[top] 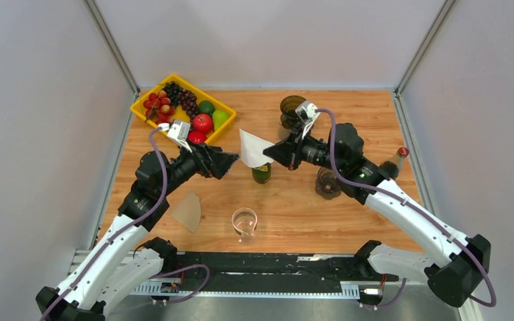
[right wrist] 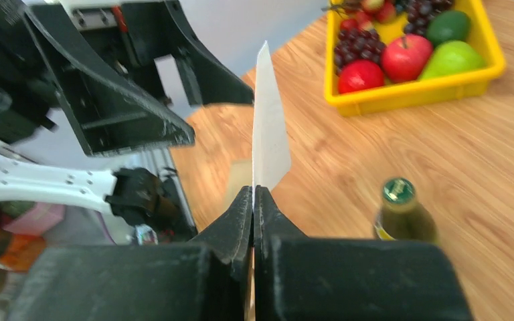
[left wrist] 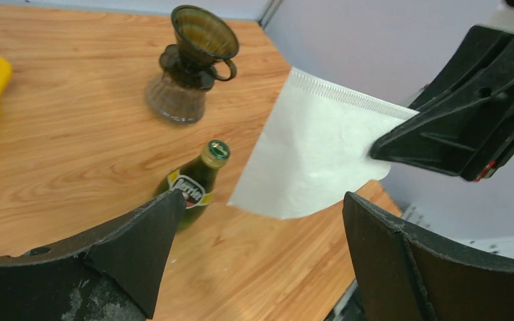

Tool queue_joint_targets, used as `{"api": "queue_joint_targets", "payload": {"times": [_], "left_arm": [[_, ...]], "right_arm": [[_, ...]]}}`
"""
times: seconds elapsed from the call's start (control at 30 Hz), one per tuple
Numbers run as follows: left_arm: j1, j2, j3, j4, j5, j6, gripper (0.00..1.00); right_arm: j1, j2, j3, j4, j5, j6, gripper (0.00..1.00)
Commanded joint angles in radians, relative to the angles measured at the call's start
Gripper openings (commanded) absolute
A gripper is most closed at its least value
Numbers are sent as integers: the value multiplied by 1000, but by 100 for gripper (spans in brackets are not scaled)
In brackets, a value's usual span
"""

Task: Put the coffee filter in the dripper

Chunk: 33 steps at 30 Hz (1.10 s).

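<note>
1. Right hand [top: 268, 154]: closed. Its two fingers are pressed flat together on one edge of the white coffee filter [top: 253, 148].
2. Coffee filter: off the surface [top: 348, 114], held in the air directly above the green bottle [top: 262, 172]. It is folded flat and stands on edge in my right wrist view.
3. Left hand [top: 231, 161]: fully open and holding nothing. It sits just left of the bottle, level with the filter. My fingers [left wrist: 140, 247] stand apart on either side of the filter's free end, with no contact visible.
4. Dripper [top: 292, 110]: upright on the surface beyond the bottle and slightly right of it, well apart from the filter. It is empty.
5. Other items:
   - yellow fruit tray [top: 143, 107], beyond the bottle to the left;
   - brown filter [top: 187, 211], lying flat on the near left of the bottle;
   - glass [top: 244, 222], on the near side of the bottle.
</note>
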Motion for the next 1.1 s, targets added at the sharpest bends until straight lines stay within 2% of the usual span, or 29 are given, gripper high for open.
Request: {"api": "queue_joint_targets", "payload": {"times": [0.0,0.17,0.27,0.33,0.63,0.97,1.07], "left_arm": [[-2,26,100,-160,0,239,100],[-3,119,177,-136,266,389,100],[-2,217,221,-145,485,475,100],[-3,264,244,-146,583,530,100],[-86,338,233,-148,676,637,99],[-142,353,222,-159,640,640,66],[-148,355,225,-149,642,641,52]], "right_arm": [[-15,-52,117,-436,-27,-357,0],[-15,-48,172,-669,20,-583,0],[-15,-51,167,-708,-83,-701,0],[-15,-56,161,-718,-123,-741,0],[-15,-40,210,-740,-163,-761,0],[-15,-19,262,-747,-196,-767,0],[-15,-17,261,-746,-208,-769,0]]}}
